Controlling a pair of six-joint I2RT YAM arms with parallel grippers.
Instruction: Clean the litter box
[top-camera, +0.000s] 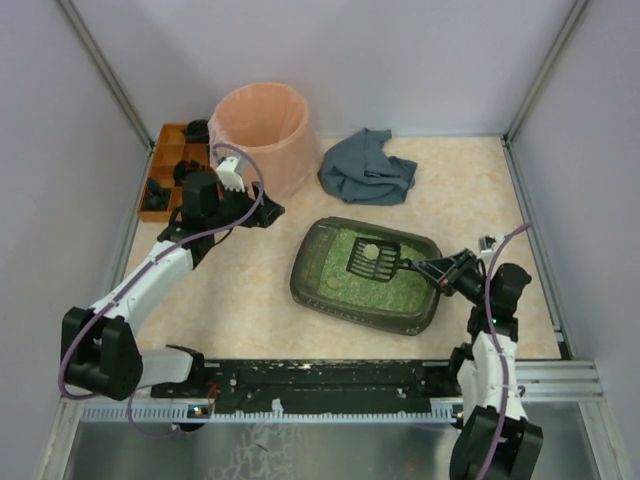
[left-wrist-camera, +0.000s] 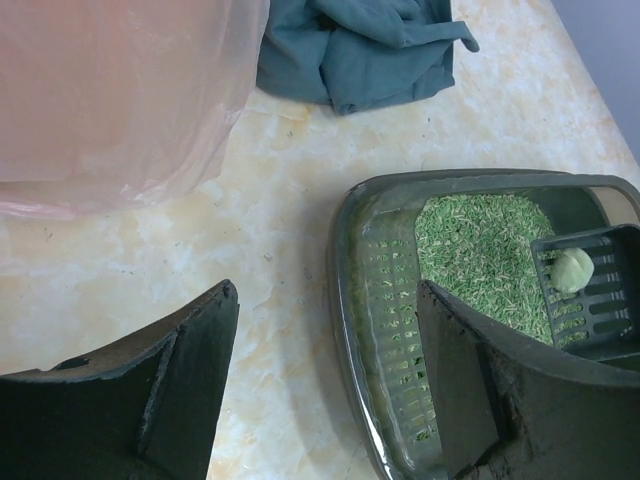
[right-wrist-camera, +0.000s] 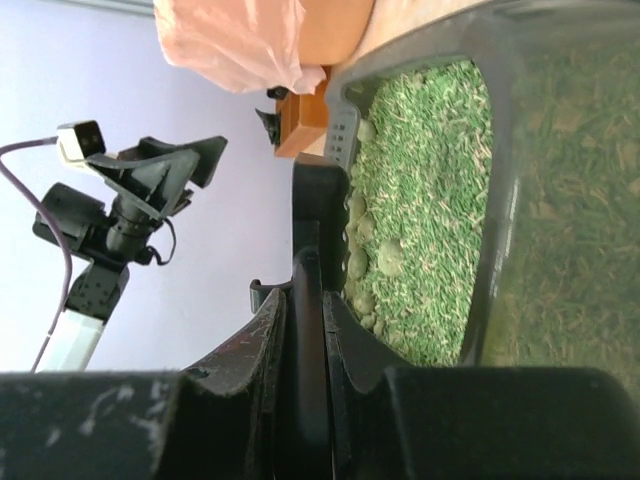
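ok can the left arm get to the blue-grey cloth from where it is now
Probably yes. The left arm has its jaws open and empty, and bare table lies between them and the blue-grey cloth. The pink-lined bin stands close on one side, so it would need to skirt it.

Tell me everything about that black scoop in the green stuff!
The scoop is black plastic, with a squarish slotted head and a thin handle. The right gripper is shut on the end of the handle. The head sits low over the green litter inside the litter box. One pale green lump lies in the scoop. Whether the head touches the litter is unclear.
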